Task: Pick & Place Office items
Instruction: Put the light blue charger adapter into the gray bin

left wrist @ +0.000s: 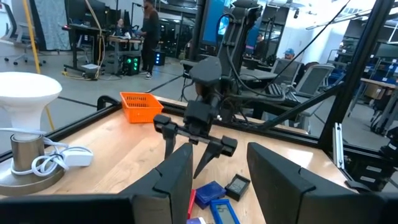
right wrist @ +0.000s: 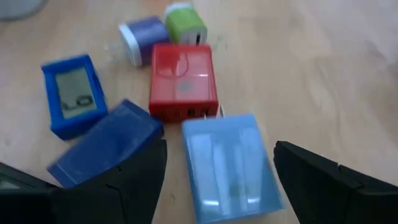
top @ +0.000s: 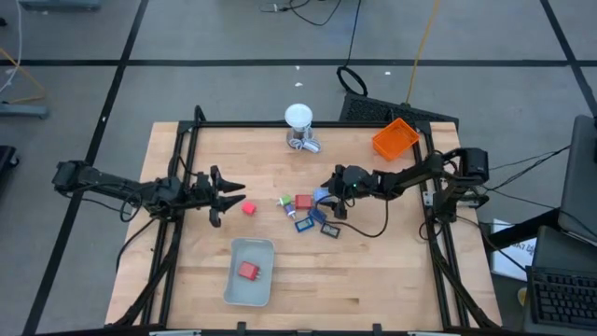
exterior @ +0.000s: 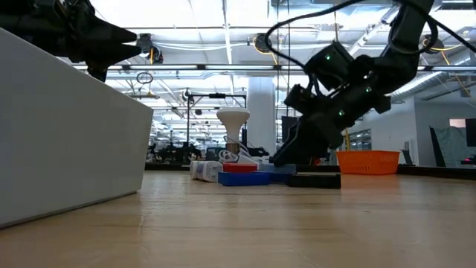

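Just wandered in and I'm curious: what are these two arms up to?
They're sorting small office items. The right gripper hangs open over the cluster, a light-blue piece between its fingers. The left gripper hovers by a loose red block. Another red block already lies in the grey tray.

A white ball-topped lamp (top: 298, 118) with a metallic base stands near the far edge of the wooden tabletop (top: 373, 271), its white cable coiled beside the base. An orange bin (top: 395, 137) sits at the far right corner. A pale grey tray (top: 235, 287) lies near the front edge. Beyond the tabletop, a person (left wrist: 149, 34) stands by desks in the room.
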`<act>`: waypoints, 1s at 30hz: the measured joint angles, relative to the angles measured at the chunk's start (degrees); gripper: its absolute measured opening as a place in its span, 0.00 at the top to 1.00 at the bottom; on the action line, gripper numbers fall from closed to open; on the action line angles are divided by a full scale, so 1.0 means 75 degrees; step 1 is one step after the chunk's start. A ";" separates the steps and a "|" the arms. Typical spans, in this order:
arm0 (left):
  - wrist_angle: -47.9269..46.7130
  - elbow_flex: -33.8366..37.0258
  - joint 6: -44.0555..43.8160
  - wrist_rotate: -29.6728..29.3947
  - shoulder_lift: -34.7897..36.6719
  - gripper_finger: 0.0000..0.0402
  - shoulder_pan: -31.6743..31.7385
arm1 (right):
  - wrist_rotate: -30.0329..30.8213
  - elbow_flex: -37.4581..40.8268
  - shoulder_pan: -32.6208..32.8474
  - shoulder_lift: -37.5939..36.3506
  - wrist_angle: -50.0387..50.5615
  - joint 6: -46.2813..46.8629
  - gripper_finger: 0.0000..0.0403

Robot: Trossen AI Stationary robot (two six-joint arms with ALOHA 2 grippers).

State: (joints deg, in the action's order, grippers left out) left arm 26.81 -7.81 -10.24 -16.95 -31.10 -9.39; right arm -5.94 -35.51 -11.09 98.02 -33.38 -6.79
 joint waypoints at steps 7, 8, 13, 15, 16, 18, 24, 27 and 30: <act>0.0000 0.0000 -0.0003 0.0000 -0.0001 0.62 0.0000 | 0.0012 0.0009 0.0000 0.0339 0.0044 -0.0017 0.30; 0.0000 0.0000 -0.0003 0.0000 0.0001 0.62 0.0000 | 0.0009 0.0015 0.0000 0.0341 0.0052 -0.0017 0.31; 0.0002 0.0000 -0.0003 0.0003 0.0001 0.62 0.0000 | -0.0012 0.0015 0.0038 0.0296 0.0053 -0.0017 0.32; 0.0000 0.0000 -0.0004 0.0006 -0.0001 0.62 0.0000 | -0.0017 0.0014 0.0041 0.0262 0.0012 -0.0016 0.32; 0.0001 0.0000 -0.0003 0.0006 0.0001 0.62 0.0000 | -0.0017 0.0012 0.0041 0.0259 -0.0001 -0.0017 0.32; 0.0000 0.0000 -0.0006 0.0006 0.0001 0.62 0.0000 | -0.0017 0.0015 0.0041 0.0268 0.0046 0.0017 0.32; 0.0003 0.0000 -0.0004 0.0018 0.0001 0.62 0.0000 | -0.0014 0.0015 0.0041 0.0265 0.0084 0.0026 0.32; 0.0003 0.0000 -0.0006 0.0023 0.0000 0.62 0.0000 | -0.0015 0.0015 0.0041 0.0265 0.0084 0.0019 0.32; 0.0002 0.0000 -0.0005 0.0023 0.0001 0.62 0.0000 | -0.0014 0.0015 0.0041 0.0265 0.0084 0.0015 0.32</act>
State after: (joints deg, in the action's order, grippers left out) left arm 26.82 -7.81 -10.28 -16.78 -31.10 -9.39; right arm -6.04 -35.40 -10.79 100.01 -32.75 -6.68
